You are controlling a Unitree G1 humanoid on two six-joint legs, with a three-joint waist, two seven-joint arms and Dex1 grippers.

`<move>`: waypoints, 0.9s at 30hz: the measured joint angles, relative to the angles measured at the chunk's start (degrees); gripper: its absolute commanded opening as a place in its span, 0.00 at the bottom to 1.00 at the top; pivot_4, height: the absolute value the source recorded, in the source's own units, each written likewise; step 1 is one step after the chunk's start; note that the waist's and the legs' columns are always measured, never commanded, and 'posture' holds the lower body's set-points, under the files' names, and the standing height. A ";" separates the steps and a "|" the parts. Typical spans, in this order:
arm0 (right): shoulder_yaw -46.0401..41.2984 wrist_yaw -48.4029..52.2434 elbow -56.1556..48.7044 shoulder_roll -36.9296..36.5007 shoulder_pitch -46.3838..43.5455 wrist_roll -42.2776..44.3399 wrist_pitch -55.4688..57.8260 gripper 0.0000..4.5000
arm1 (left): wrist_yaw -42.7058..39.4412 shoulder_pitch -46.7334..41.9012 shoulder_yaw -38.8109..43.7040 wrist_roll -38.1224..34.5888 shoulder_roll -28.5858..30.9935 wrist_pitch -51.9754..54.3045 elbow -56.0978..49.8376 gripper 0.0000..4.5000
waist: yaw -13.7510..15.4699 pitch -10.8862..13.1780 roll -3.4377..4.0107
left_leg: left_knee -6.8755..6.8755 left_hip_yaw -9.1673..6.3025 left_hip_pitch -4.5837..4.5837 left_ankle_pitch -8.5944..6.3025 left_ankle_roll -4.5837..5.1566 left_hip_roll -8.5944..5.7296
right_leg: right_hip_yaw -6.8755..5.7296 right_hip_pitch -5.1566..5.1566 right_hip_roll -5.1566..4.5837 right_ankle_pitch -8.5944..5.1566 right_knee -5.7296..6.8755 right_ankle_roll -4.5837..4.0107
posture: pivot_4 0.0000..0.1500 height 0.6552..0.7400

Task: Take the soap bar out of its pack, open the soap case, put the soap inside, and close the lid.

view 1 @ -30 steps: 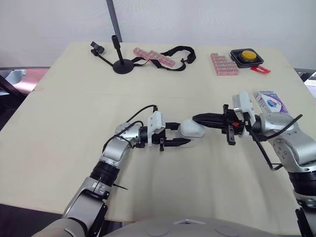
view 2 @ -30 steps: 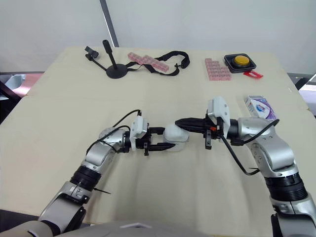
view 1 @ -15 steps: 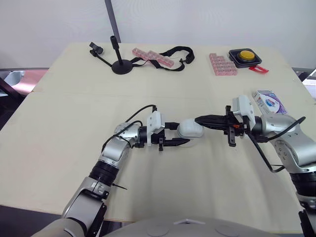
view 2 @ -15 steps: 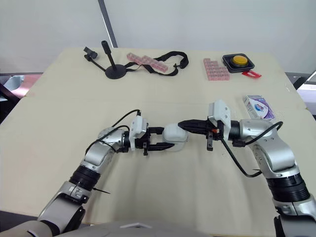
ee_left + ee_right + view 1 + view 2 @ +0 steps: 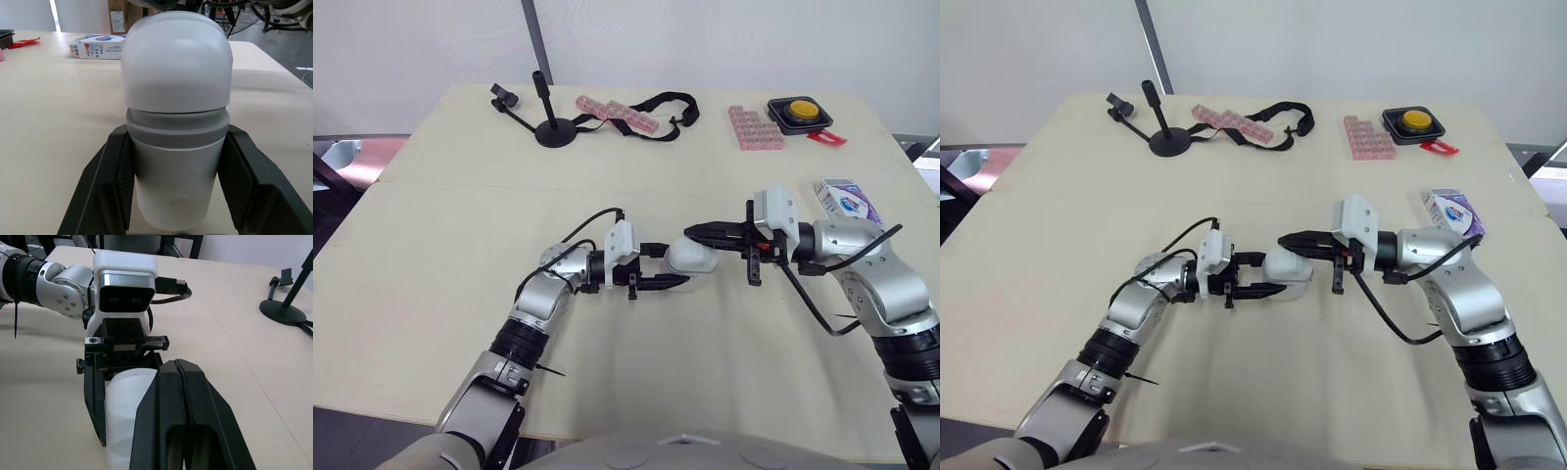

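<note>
White oval plastic soap case [image 5: 175, 188] clamped mid-worktop in left gripper [image 5: 675, 266]; right gripper [image 5: 693, 232] pinched closed, empty, at lid [image 5: 176, 58]: may skid off, twisting case loose.

Right end effector [image 5: 178, 363] front and centre, black fingers [image 5: 161, 431] pressed tight together, zero gap, lying across white soap case [image 5: 122, 396]. Left end effector [image 5: 122, 431] faces it, clamping case by its sides, white boxy module [image 5: 126, 284] above. Black stand base [image 5: 282, 311] well off on beige counter [image 5: 220, 298].
</note>
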 measured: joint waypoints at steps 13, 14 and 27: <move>-7.41 5.63 5.49 -3.61 5.94 3.65 -0.53 0.01 | 0.07 -0.04 -0.14 -0.02 -0.13 0.02 -0.13 0.41 | 0.50 0.01 0.00 | 0.02 0.00 -0.12 -0.01 0.02 -0.02 | -0.03 -0.01 0.13 0.00 -0.09 0.00 | 1.00 0.70; -7.65 6.23 5.97 -3.76 6.69 3.66 -0.75 0.01 | 0.07 -0.05 -0.09 -0.02 -0.04 0.02 -0.14 0.41 | 0.40 0.01 0.00 | 0.02 0.00 -0.13 -0.01 0.02 -0.02 | -0.04 -0.02 0.13 0.00 -0.09 0.00 | 1.00 0.70; -8.43 10.99 7.29 -4.58 11.30 3.55 -4.70 0.01 | 0.09 -0.05 -0.11 0.01 0.07 0.03 -0.16 0.41 | 0.20 0.01 0.00 | 0.03 0.00 -0.12 0.00 0.03 -0.01 | -0.12 -0.01 0.13 0.00 -0.06 0.00 | 1.00 0.70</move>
